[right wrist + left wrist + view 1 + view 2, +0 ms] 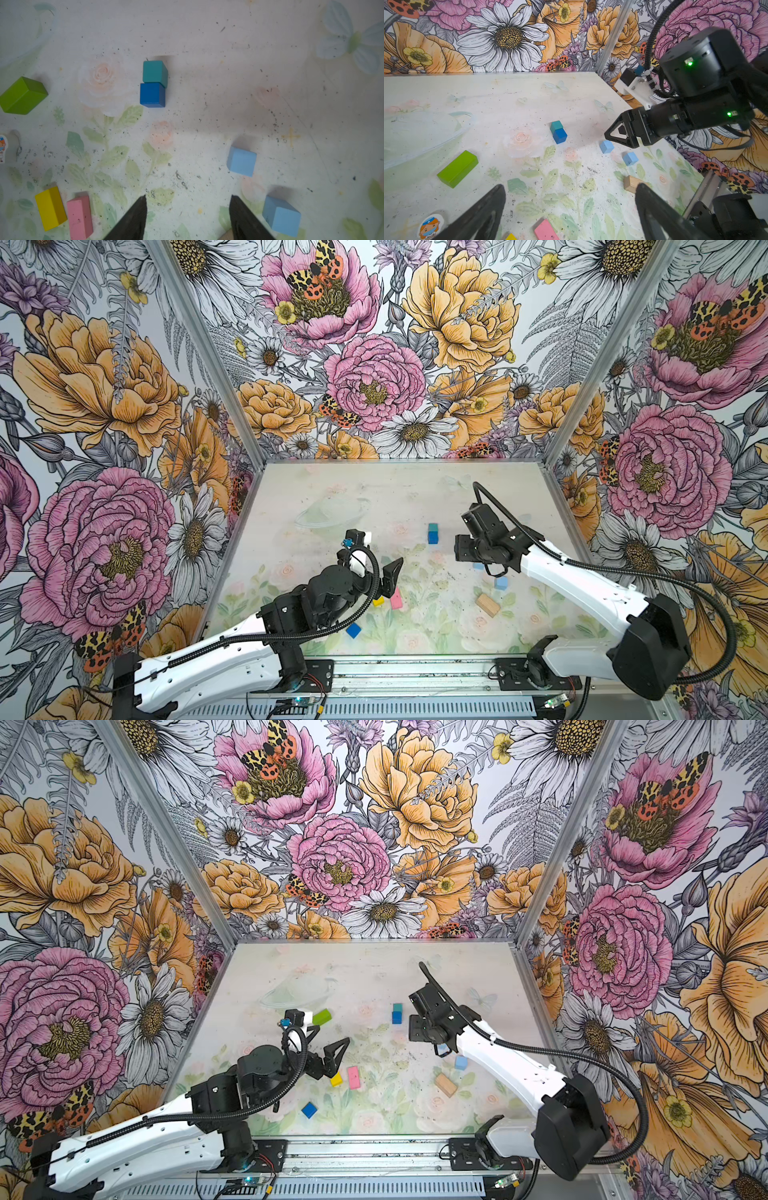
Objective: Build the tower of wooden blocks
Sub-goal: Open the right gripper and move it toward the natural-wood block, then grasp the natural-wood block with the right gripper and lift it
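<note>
A teal cube point(433, 527) touches a dark blue cube point(433, 537) at mid-table; in the right wrist view the teal cube point(154, 71) lies just beyond the dark blue cube point(152, 95). My right gripper point(188, 197) hangs open and empty above the table, near two light blue cubes point(241, 161) point(281, 216). My left gripper point(570, 187) is wide open, holding nothing, above the pink brick point(353, 1077) and yellow brick point(336, 1079). A green brick point(322, 1016) lies beyond the left gripper. A tan brick point(487, 605) and another dark blue cube point(353, 630) lie nearer the front.
A small nurse figure point(430, 226) lies flat near the left gripper. Flowered walls point(232, 406) close in the table on three sides. A metal rail point(415, 674) with both arm bases runs along the front edge.
</note>
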Motion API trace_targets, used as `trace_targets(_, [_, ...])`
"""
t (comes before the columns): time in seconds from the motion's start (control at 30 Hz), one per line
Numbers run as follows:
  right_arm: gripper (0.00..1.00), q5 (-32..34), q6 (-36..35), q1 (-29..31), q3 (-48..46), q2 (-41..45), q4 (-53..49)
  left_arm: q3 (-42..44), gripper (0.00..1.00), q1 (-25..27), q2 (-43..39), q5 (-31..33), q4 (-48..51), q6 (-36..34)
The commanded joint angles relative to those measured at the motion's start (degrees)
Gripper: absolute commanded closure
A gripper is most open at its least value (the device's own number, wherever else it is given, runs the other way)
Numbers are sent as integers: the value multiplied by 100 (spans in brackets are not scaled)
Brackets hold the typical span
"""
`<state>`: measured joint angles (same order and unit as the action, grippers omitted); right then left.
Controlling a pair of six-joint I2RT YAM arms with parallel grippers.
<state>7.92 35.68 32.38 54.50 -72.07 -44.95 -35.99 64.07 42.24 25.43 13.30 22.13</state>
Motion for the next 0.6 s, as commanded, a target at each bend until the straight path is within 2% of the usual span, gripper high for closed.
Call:
trace_targets(0.0, [34,149,205,-74,-352,530,-189,-114,2,213,169,217,-98,93])
trace_targets(0.2, [34,58,280,-113,-655,1025,-338,-147,2,503,407,270,-283,132])
trace_targets(0.4, [34,2,433,-125,-1001,1154,-340,-39,1,510,532,342,-654,20])
trace_targets(0.57, [34,7,556,-123,-1323,1191,-331,-259,1,420,1042,281,-863,-369])
